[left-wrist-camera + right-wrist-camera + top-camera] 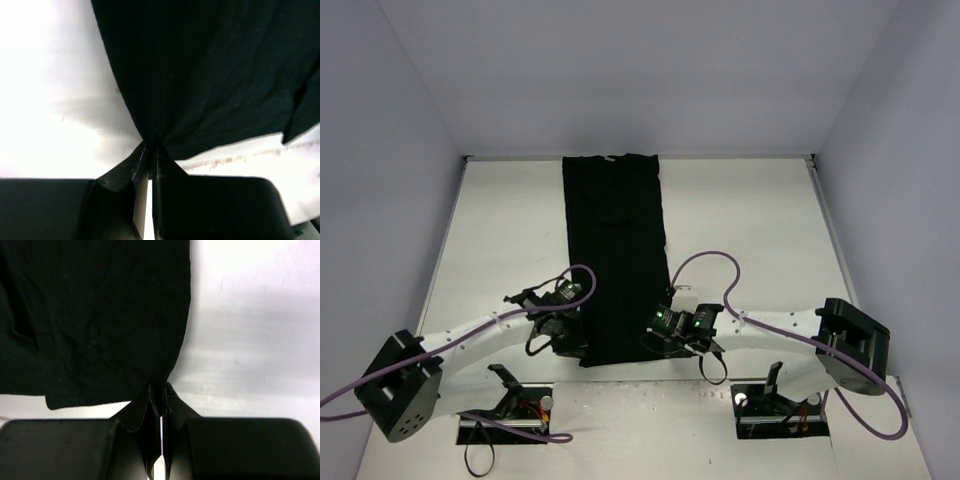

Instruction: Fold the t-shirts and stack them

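Both pinched shut on its near-hem corners, left claw [150, 145] and right claw [159, 386] grip the plain black soft cloth t-shirt [615, 250], a strip mid white counter [750, 230]; next probably lift evenly, fold hem farward.

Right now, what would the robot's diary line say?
t-shirt: long folded strip | left gripper: shut on near-left corner | right gripper: shut on near-right corner

Left and right of the shirt [615, 250], bare table [500, 240] gives a gripper open room. Past the shirt's far end, the back wall [640, 80] closes the way. At its near corners, the left gripper [151, 147] and right gripper [160, 388], both clamped on the hem, and looping purple cables [705, 260] block passage.
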### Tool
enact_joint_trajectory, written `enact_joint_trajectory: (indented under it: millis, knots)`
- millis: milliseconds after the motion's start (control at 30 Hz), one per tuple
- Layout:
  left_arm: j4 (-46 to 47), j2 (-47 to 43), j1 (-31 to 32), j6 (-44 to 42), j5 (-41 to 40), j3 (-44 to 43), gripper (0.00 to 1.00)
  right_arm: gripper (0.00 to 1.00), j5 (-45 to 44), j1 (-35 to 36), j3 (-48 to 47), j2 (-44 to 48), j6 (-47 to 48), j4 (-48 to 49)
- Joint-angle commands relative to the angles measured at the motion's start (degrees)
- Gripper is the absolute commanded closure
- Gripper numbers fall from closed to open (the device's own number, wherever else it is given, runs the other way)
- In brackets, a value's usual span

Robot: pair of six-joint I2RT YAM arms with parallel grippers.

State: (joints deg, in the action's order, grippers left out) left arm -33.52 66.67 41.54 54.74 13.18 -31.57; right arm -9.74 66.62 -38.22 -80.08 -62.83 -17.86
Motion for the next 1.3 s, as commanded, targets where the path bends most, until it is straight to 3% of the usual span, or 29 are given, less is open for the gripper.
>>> enact_joint_trajectory:
  millis: [0,200,367,533,733,1067,1267]
  knots:
    - [-10.44,-9.87,0.56,-0.16,2.46,-2.96,1.00,1.00,-2.47,4.22,-3.71,4.06,-2.47,-11.67]
    - [-20.34,-19.97,0.69,2.58,4.85,-4.99,1.00,1.00,-2.72,9.14,-11.54,6.23,-4.59,-22.09]
    - [-23.84,-19.72,0.05,1.99,-1.15,-13.39,1.00,1.00,-3.27,4.30,-21.02,5.42,1.23,-26.31]
    - [-23.57,-10.12,-5.79,-5.89,-7.25,-26.62,1.00,1.00,-2.83,-7.43,-31.39,1.15,14.01,-27.22]
    - [-18.12,4.52,-21.72,-19.80,-9.71,-38.51,1.00,1.00,-5.06,-18.44,-43.50,-10.10,27.62,-26.97]
    - [-11.13,29.74,-25.19,-27.21,-8.57,-55.06,1.00,1.00,-8.52,-27.68,-64.10,-31.09,38.49,-24.02]
    - [-9.98,36.06,-27.50,-27.67,-8.43,-59.53,1.00,1.00,-7.65,-29.74,-70.24,-39.53,40.79,-22.46]
